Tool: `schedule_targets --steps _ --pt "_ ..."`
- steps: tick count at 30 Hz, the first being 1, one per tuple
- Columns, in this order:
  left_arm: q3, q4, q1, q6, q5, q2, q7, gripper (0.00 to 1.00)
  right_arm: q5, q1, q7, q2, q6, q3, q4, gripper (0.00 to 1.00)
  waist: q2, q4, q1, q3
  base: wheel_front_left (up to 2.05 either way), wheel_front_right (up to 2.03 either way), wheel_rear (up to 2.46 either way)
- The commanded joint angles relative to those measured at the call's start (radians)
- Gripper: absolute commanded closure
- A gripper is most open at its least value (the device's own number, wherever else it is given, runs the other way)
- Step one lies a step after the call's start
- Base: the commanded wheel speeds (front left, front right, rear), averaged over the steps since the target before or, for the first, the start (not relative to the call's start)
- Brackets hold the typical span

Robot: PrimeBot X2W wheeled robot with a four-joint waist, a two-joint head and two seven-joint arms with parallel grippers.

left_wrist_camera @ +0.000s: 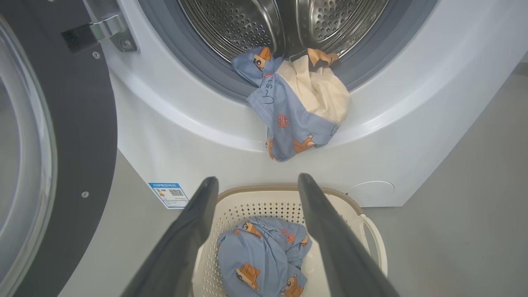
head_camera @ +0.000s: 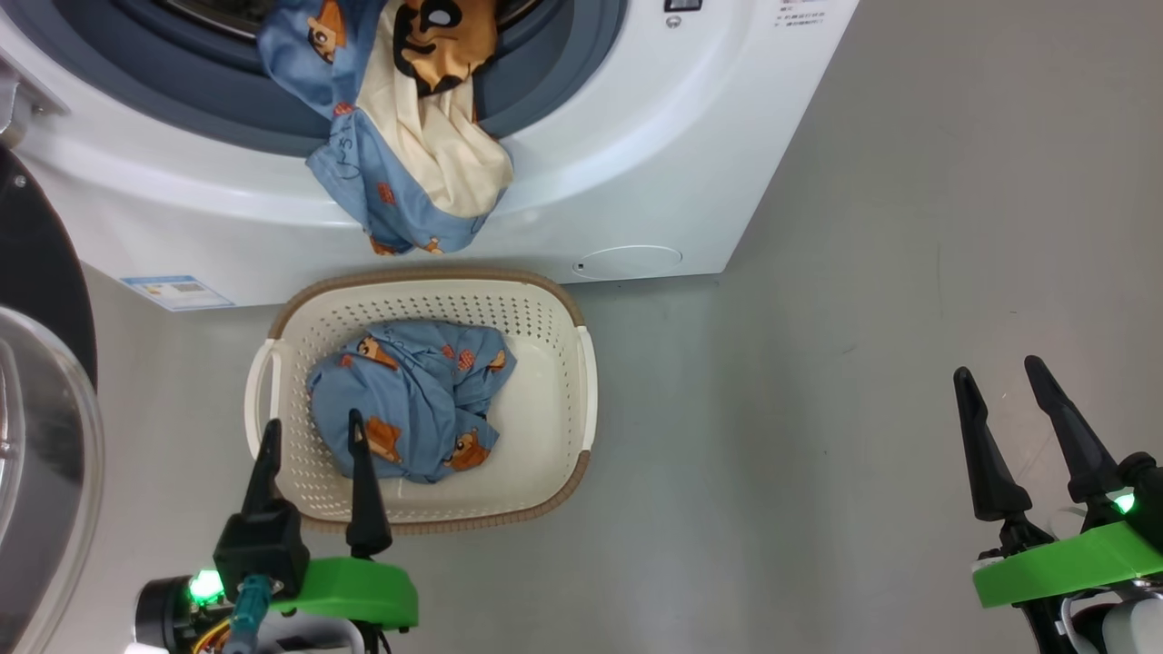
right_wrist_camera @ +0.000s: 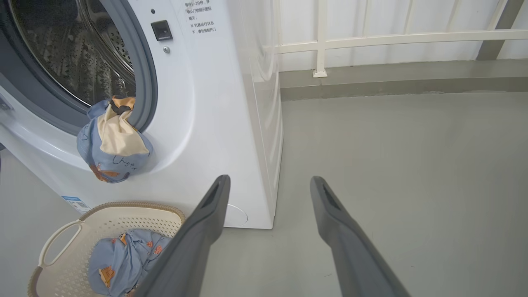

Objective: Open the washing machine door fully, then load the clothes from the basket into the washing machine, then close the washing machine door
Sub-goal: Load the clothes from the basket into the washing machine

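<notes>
The washing machine stands with its door swung open at the left. One blue and cream garment hangs out of the drum over the seal and front panel. A second blue garment lies bunched in the basket on the floor in front. My left gripper is open and empty, just over the basket's near rim. My right gripper is open and empty over bare floor, far right.
Grey floor spreads to the right of the basket and the machine. A white railing and wall stand behind the machine. A blue label sticker sits low on the machine's front left.
</notes>
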Motion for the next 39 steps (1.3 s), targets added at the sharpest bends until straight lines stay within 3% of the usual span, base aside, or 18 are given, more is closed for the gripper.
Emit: schedule_targets --steps 1,21,39 --pt "0.028 -0.031 0.013 0.009 -0.006 0.017 0.001 0.00 -0.012 0.025 -0.005 -0.019 0.002 0.023 -0.022 0.00 -0.0001 -0.002 0.0000 0.000 0.00 0.00 0.00" --pt "0.034 0.007 -0.126 -0.007 -0.044 0.023 0.077 0.00 0.003 -0.008 -0.005 0.009 0.002 0.047 -0.014 0.00 -0.0001 -0.093 0.0000 0.056 0.00 0.00 0.00" --pt "0.085 0.379 -0.487 -0.063 -0.114 0.020 0.036 0.00 0.022 -0.056 -0.005 0.009 0.002 0.043 -0.012 0.00 -0.0001 -0.176 0.0000 0.153 0.00 0.00 0.00"
